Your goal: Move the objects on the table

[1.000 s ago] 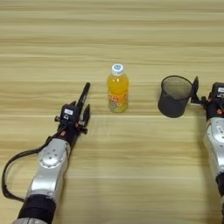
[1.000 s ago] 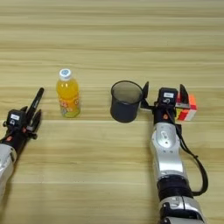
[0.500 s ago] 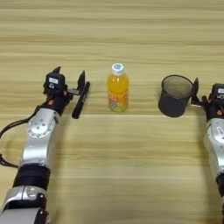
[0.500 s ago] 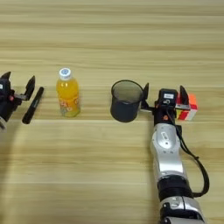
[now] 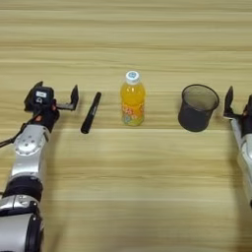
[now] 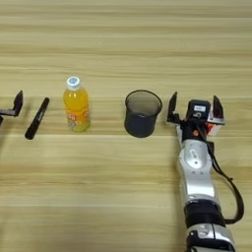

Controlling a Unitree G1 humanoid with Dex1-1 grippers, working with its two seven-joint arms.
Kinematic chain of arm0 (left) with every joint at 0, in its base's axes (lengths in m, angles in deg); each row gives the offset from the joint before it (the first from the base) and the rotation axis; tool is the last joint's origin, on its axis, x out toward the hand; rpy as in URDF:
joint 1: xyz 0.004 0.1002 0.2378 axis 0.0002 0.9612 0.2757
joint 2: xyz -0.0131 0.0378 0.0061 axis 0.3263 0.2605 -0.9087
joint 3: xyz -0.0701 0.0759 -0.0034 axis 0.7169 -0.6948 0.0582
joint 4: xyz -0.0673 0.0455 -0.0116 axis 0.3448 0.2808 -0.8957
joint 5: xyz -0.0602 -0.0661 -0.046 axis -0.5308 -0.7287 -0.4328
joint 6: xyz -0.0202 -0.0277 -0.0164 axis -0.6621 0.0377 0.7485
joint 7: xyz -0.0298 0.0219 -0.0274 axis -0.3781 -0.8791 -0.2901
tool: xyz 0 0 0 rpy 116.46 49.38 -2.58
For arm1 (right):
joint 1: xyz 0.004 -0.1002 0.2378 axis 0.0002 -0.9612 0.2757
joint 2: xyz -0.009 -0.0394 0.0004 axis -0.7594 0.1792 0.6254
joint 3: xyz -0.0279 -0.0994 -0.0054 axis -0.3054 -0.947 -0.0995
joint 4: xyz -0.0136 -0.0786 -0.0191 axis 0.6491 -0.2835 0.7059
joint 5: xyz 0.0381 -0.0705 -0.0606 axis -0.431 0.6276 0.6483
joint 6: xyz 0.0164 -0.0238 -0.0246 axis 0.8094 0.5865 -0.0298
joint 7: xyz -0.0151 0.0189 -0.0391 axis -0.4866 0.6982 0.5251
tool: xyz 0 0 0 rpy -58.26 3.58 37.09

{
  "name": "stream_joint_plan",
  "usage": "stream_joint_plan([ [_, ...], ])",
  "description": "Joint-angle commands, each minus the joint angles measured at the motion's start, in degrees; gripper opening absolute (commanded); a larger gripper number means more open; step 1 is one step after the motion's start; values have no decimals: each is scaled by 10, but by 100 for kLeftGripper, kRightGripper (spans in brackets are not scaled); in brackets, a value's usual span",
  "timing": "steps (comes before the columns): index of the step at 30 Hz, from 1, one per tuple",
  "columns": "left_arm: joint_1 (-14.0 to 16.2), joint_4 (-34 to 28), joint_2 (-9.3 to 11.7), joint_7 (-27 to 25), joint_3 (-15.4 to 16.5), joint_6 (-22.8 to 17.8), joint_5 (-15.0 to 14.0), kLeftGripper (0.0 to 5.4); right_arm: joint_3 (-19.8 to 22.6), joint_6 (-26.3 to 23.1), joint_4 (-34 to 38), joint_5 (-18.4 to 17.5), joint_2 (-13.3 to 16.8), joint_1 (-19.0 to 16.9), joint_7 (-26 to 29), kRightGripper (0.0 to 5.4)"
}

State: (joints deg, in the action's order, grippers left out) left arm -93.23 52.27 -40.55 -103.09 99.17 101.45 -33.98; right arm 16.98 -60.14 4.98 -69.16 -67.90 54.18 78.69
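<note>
At the far left the left pincer (image 5: 56, 96) sits low over the broad light-brown wooden counter (image 5: 128, 187), its two black fingers spread wide and holding nothing; just to its right, apart from the nearer finger, the slim black marker (image 5: 91, 112) lies flat on the planks, slanting up and to the right, which I take as a sign it has been set down there and let go, since the jaws stand clear of it; next along stands the small orange juice bottle with a white cap (image 5: 132, 99), upright and well apart from both pincers; further right the black mesh pen cup (image 6: 142, 113) stands upright with its mouth open to the ceiling and looks empty; close beside it the right pincer (image 6: 194, 106) is on the move, fingers spread and pinching nothing, its left finger near the cup's wall without touching; behind its right finger a small red-and-white block (image 6: 212, 127) peeps out, probably the puzzle cube, though most of it is hidden; I would guess this pincer has begun to move away from the cup.
</note>
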Motion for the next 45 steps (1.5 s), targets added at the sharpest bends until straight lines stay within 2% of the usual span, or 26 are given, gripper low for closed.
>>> stream_joint_plan([
  [1,-5,6,-4,13,1,15,5,538,20,-5,37,-8,24,-12,6,540],
  [3,-3,5,-6,20,1,18,6,538,24,-13,68,-12,30,-17,12,540],
  [6,-2,2,-11,31,-1,21,7,538,14,-41,168,-11,31,-34,28,540],
  [10,-4,4,-16,38,-3,24,8,538,-28,-104,307,-10,20,-44,60,540],
  [12,-6,6,-19,40,-3,26,8,538,-66,-141,352,-7,12,-41,84,540],
  [15,-9,12,-22,42,-4,31,8,538,-153,-186,384,5,-4,-34,139,540],
  [18,-12,18,-25,45,-5,34,9,538,-216,-221,386,3,-23,-23,180,540],
  [26,-17,30,-28,55,-10,43,14,538,-296,-279,380,-16,-54,-10,253,540],
  [29,-17,31,-29,57,-10,45,15,538,-326,-286,365,-8,-64,-9,269,540],
  [38,-17,32,-32,58,-8,48,20,538,-330,-270,301,0,-80,10,275,540],
  [45,-18,33,-34,59,-8,49,22,538,-306,-234,251,15,-84,39,255,540],
])
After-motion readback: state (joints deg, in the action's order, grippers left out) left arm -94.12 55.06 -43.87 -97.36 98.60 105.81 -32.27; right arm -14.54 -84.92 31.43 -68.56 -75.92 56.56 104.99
